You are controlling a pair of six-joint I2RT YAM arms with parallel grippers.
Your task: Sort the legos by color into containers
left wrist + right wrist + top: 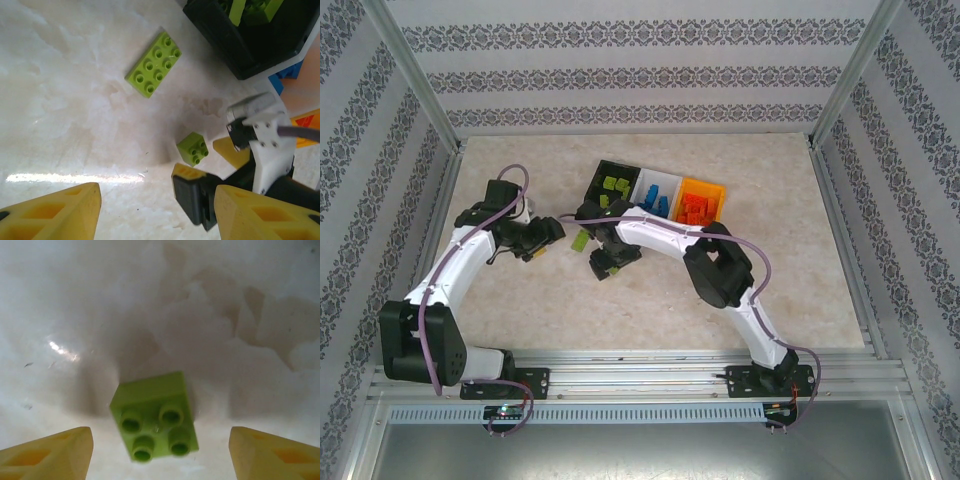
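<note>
**Two lime bricks left out, right arm lined up on the little one**

The bricks look like light, hard, slick plastic to me. They won't crush, but I reckon they'll squirt out of a sloppy pinch, so I'd grab the flat side walls and not the studs.

My left jaws are wide open with nothing in them, hanging over bare surface point(770, 280). Just right of them the long brick point(153, 64) lies flat with its studs up. Next comes the small brick point(155, 415), sitting flat on the surface with its studs facing the right wrist cam. The right jaws are spread wide either side of it. They don't seem to be touching it, and there's a clear gap on both sides.

Further right and back are the bins. The black bin point(613, 185) has lime in it, the white bin point(655, 192) blue, and the orange bin point(700, 200) orange-red.
</note>
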